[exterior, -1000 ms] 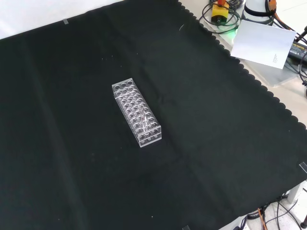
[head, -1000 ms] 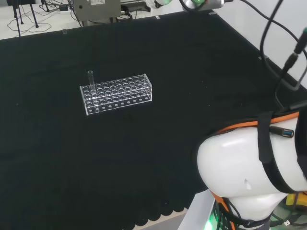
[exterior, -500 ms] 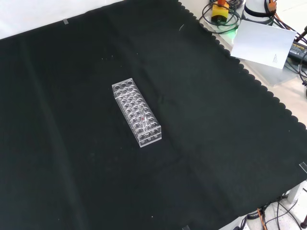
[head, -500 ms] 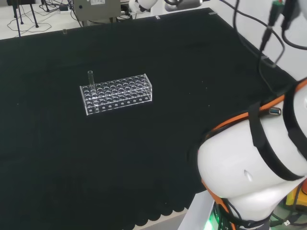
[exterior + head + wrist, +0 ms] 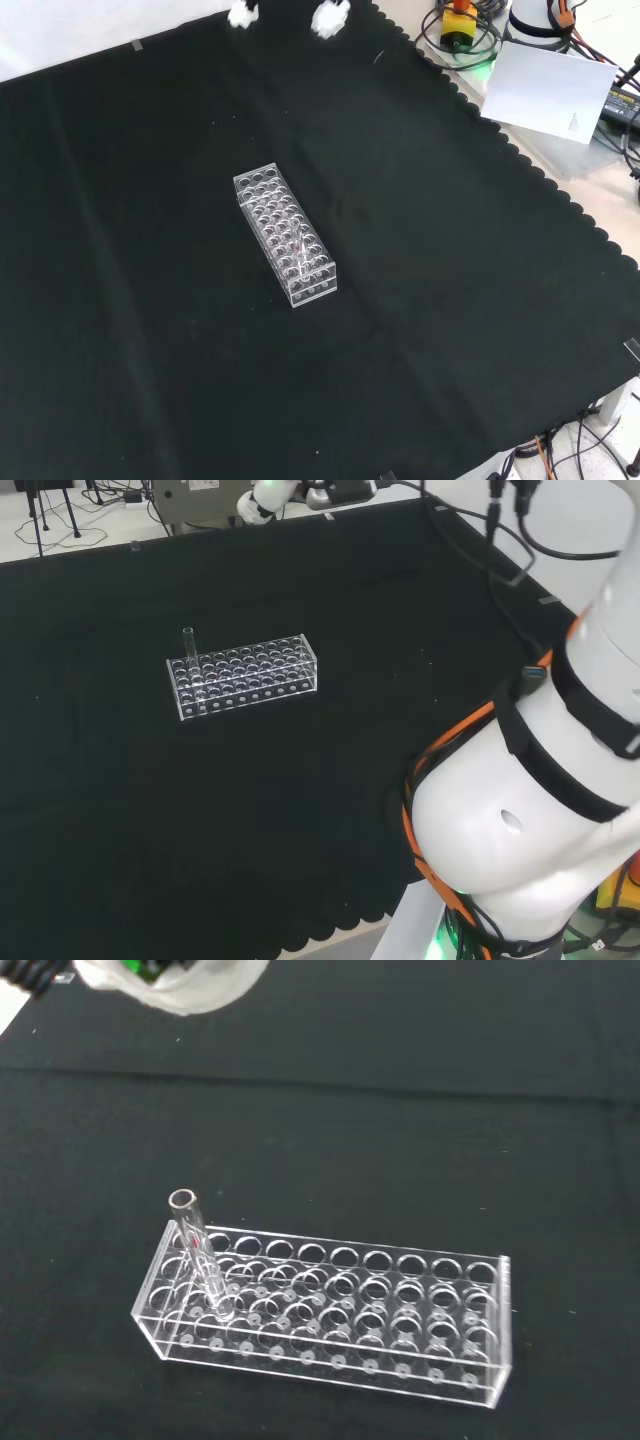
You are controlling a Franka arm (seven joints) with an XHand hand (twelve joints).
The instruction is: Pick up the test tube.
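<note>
A clear test tube (image 5: 188,640) stands upright in a hole near the left end of a clear plastic rack (image 5: 243,675) in the head view. The wrist view shows the tube (image 5: 200,1255) rising above the rack (image 5: 330,1310). In the front view the rack (image 5: 285,235) lies mid-cloth, with the tube (image 5: 299,245) faint near its nearer end. The hand (image 5: 328,18) enters at the front view's top edge, well away from the rack, its white fingertips (image 5: 243,14) spread apart and holding nothing. In the head view the hand (image 5: 265,495) is high above the cloth's far edge.
The arm's big white links (image 5: 520,820) take up the head view's right side. The black cloth (image 5: 450,300) has a scalloped edge at the front view's right. Beyond it lie cables and a white sheet (image 5: 545,90).
The hand has come into the front view at its top edge. In the head view the arm's links have swung and the hand has moved left. Rack and tube have not moved.
</note>
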